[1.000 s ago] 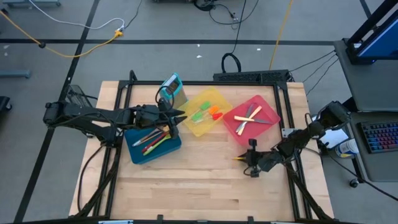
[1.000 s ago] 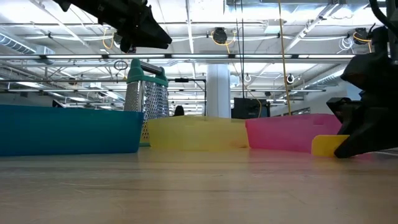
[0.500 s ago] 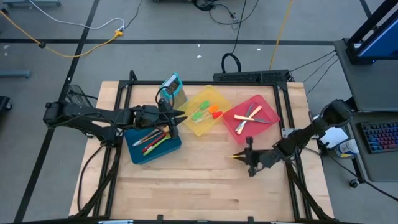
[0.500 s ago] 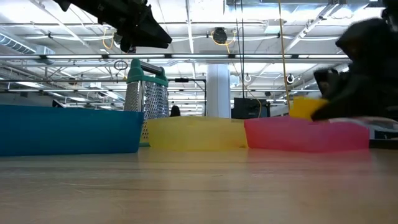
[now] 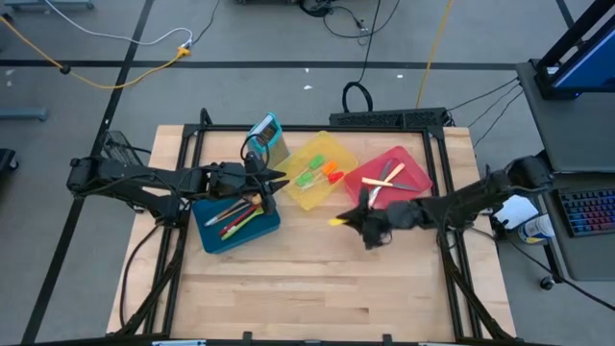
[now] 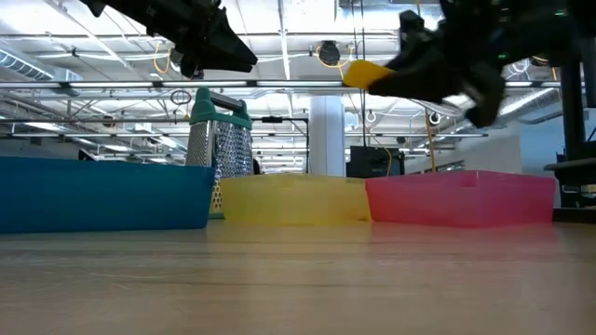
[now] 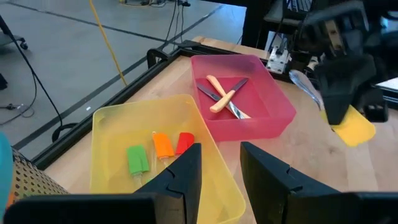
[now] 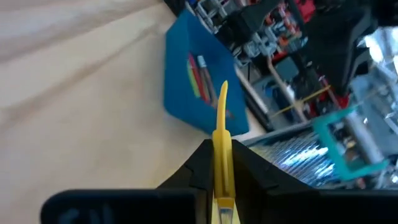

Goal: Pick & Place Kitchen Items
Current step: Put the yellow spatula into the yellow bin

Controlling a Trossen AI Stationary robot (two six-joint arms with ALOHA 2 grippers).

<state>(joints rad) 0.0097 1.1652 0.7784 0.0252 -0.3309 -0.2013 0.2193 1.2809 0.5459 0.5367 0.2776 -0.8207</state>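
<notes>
One yellow spatula (image 5: pixel 338 221) is pinched edge-on in our right gripper (image 5: pixel 357 223), held well above the table beside the yellow bin (image 5: pixel 309 199) (prob. its destination, w/ the other spatulas (image 5: pixel 321 174)). Left gripper (image 5: pixel 277 179) hovers spread over the blue bin (image 5: pixel 213 237).

From overhead we look straight down on the whole wooden table (image 5: pixel 288 288). The low camera sits at tabletop level, facing across into the room. It shares with the overhead view the blue plastic bin (image 6: pixel 102 191), yellow plastic bin (image 6: pixel 293 200) and pink-red plastic bin (image 6: pixel 461 197). The left wrist camera looks close over the yellow and pink-red bins. The right wrist camera faces the blue bin, close past its own dark fingers (image 8: pixel 199 165).
</notes>
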